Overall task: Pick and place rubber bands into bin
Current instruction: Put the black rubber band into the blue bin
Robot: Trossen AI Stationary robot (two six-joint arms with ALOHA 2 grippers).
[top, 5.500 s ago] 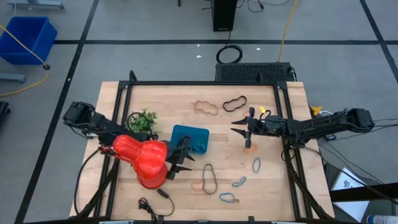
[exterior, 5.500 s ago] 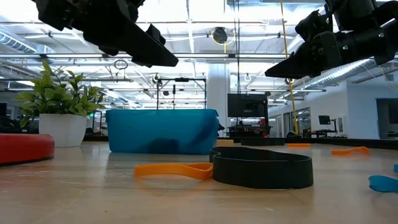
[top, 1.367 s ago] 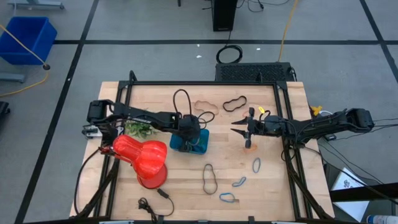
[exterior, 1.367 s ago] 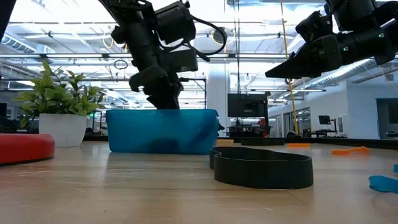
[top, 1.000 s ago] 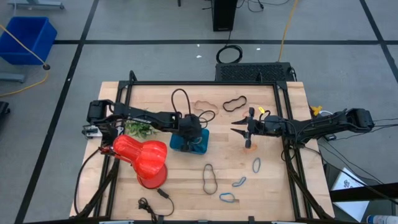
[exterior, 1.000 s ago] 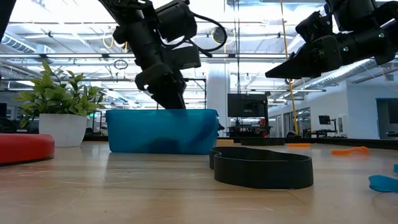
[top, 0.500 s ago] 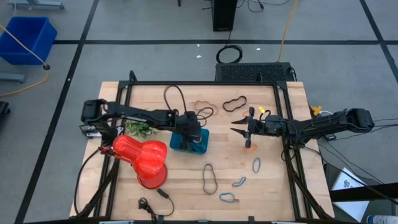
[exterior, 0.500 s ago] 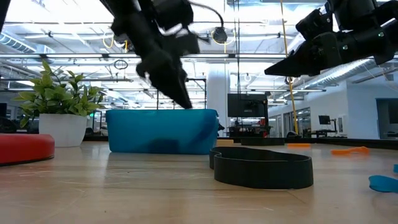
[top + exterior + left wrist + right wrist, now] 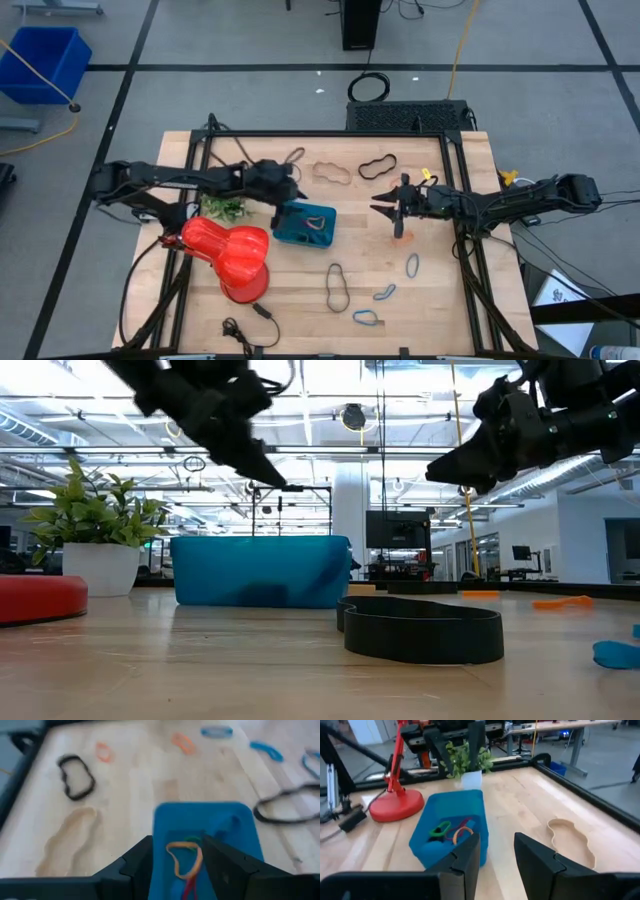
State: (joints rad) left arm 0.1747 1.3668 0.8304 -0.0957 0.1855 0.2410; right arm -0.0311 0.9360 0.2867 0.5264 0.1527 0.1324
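Bin: small shallow teal-blue rectangular plastic tray (image 9: 305, 223), sat mid-tabletop, just beside the glossy red desk lamp and the small green potted plant (image 9: 226, 208).
Bands in bin: orange loop (image 9: 185, 857), plus green and pinkish ones (image 9: 451, 831), lay inside on the floor.
Bands still out: tan loop (image 9: 331, 172) and thick black wavy loop (image 9: 378, 165) toward the far edge; thin black loop (image 9: 335, 286), three blue ones (image 9: 385, 293) and a small orange one under the right arm, all on the pale wooden tabletop (image 9: 430, 300).
Left pincer: (image 9: 276, 195) fingers apart and empty, hung above the bin's far-left edge, clear of the rim.
Right pincer: (image 9: 383, 209) fingers parted with nothing between them, waited above the tabletop, right of the bin.
Risk, bin: light tray, likely shoved or tipped if a descending finger clipped the rim.
Risk, plant and lamp: crowded the left arm's path; a low sweep could have knocked either.
Risk, bands: thin and flat, likely to slip from a shallow pinch, or two overlapping to be lifted together.
Risk, snap-back: a stretched loop caught on a fingertip might have flicked off the tabletop.
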